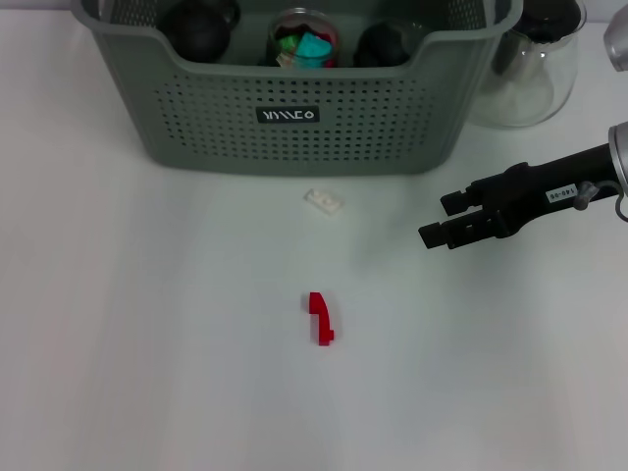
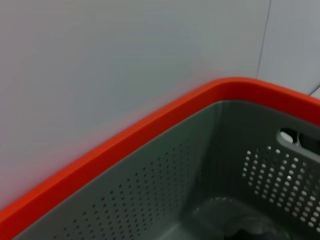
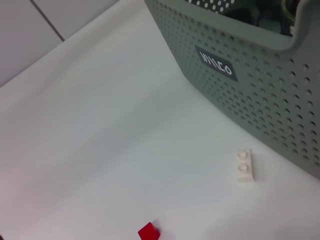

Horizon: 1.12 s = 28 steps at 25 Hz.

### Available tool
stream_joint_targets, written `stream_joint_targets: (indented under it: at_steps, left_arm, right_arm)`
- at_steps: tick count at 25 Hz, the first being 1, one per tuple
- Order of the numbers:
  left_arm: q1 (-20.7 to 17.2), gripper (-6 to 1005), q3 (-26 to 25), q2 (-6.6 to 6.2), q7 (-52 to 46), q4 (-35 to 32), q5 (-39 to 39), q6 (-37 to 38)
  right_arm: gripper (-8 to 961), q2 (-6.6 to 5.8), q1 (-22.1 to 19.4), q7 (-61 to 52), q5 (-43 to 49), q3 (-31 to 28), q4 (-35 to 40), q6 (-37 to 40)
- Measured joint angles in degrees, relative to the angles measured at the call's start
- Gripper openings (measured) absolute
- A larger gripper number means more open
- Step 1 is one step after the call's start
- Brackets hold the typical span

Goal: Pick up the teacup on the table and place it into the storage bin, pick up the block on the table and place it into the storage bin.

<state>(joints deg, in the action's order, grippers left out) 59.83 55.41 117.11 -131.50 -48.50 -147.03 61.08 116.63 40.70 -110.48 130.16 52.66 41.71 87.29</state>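
Right gripper (image 1: 435, 220), fingers apart and empty, hangs beside the white block (image 1: 323, 201) near the bin (image 1: 294, 147), holding still.

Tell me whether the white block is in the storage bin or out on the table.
Out. The white block lies flat on the table, just in front of the storage bin wall, not touching it.

We see a robot test lab: a bare white bench (image 1: 147, 343) backed by plain pale wall panels, laid out like a staged trial. A grey-green perforated storage bin (image 1: 294, 118) of assorted items stands beside a clear glass carafe (image 1: 535, 69), with a small white brick (image 1: 323, 201) and red piece (image 1: 320, 319) placed apart.
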Motion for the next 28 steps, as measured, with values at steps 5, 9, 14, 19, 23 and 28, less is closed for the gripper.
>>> stream_joint_targets:
  at_steps: [5, 9, 14, 19, 23, 28]
  left_arm:
    - [-0.22, 540, 0.03, 0.0, 0.08, -0.82, -0.41, 0.54]
    - [-2.69, 699, -0.95, 0.39, 0.63, -8.28, 1.93, 5.38]
    - [-9.5, 875, -6.24, 0.51, 8.33, -24.75, 20.3, 24.96]
    - [-13.03, 906, -10.16, 0.55, 14.7, -32.62, 32.39, 47.71]
    - [-16.92, 904, -2.71, 2.13, 14.32, -36.85, 28.61, 52.44]
    - [-21.08, 904, 12.36, 6.98, 11.97, -39.05, 12.44, 50.96]
  right_arm:
    - [790, 0.0, 0.01, 0.0, 0.01, -0.01, -0.03, -0.02]
    - [790, -0.11, 0.12, 0.01, 0.01, 0.0, -0.05, -0.02]
    - [791, -0.53, 0.17, 0.55, 0.08, -0.05, -0.06, -0.13]
    - [791, -0.75, 0.28, 0.88, 0.09, -0.12, -0.06, -0.07]
    - [791, -0.83, 0.22, 0.88, 0.1, -0.03, -0.05, -0.06]
    - [791, -0.81, -0.01, 0.81, 0.1, -0.01, -0.05, -0.03]
